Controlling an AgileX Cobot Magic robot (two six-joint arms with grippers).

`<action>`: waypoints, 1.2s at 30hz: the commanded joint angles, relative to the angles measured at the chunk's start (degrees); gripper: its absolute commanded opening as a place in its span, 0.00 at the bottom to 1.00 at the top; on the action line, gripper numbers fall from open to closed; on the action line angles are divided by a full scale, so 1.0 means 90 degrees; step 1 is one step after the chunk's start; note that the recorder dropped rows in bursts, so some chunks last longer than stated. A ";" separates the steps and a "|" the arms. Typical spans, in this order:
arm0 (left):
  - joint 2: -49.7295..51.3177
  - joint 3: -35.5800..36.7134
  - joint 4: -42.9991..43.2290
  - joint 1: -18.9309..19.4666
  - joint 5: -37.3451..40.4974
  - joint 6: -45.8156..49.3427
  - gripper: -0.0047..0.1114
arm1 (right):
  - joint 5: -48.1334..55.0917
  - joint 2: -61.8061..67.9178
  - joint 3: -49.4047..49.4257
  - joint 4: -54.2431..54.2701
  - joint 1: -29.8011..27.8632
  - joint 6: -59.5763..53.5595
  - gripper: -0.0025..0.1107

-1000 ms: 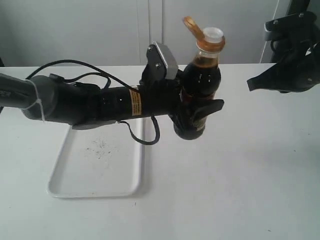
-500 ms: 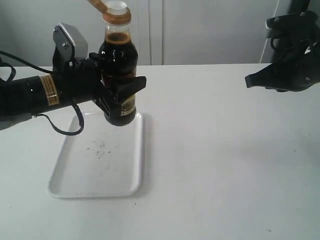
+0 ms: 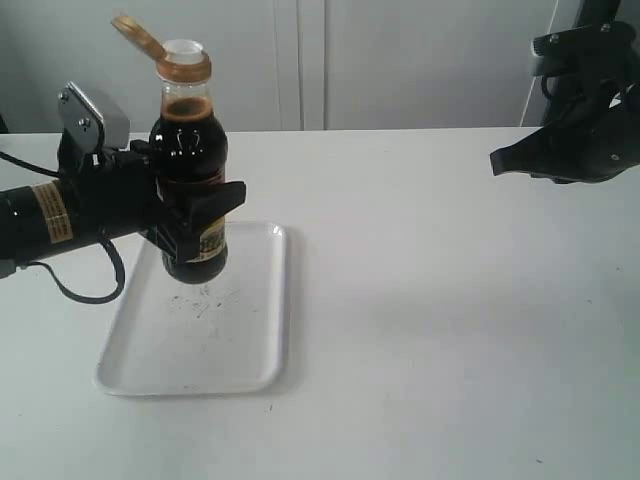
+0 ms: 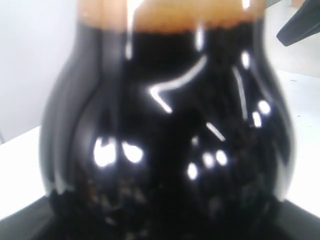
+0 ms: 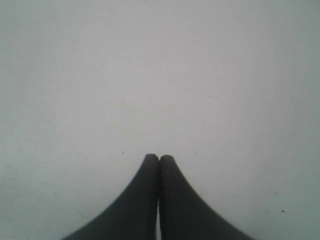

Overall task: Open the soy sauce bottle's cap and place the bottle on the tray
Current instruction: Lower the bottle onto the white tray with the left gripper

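The soy sauce bottle [image 3: 190,150] hangs upright above the far part of the white tray [image 3: 255,350], its base a little above the tray floor. My left gripper [image 3: 205,215] is shut on its body from the left. The orange-brown cap [image 3: 140,35] is flipped open and leans back to the left, baring the white spout [image 3: 182,48]. In the left wrist view the dark bottle [image 4: 165,140] fills the picture and hides the jaws. My right gripper [image 3: 497,163] hovers high at the right edge, shut and empty; its fingertips [image 5: 159,159] meet over bare table.
The white table [image 3: 450,330] runs from the tray to the right edge. A pale wall with a vertical seam stands behind. Dark specks [image 3: 205,298] mark the tray's middle. A black cable [image 3: 85,290] loops under the left arm.
My left arm has carried the bottle leftwards from the table's middle to above the tray. The right gripper has stayed still.
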 commanded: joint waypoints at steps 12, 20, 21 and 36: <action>0.0144 0.0101 -0.0977 0.0026 -0.0555 0.0209 0.04 | 0.0078 -0.0010 -0.0024 0.0043 -0.0060 0.0028 0.02; 0.0396 0.0101 -0.1084 0.0026 -0.0555 0.0300 0.04 | 0.0110 -0.0010 -0.0024 0.0043 -0.0060 0.0044 0.02; 0.0414 0.0101 -0.1096 0.0026 -0.0555 0.0324 0.04 | 0.0110 -0.0010 -0.0024 0.0043 -0.0060 0.0044 0.02; 0.0545 0.0087 -0.1419 -0.0028 -0.0555 0.0509 0.04 | 0.0119 -0.0010 -0.0024 0.0055 -0.0060 0.0043 0.02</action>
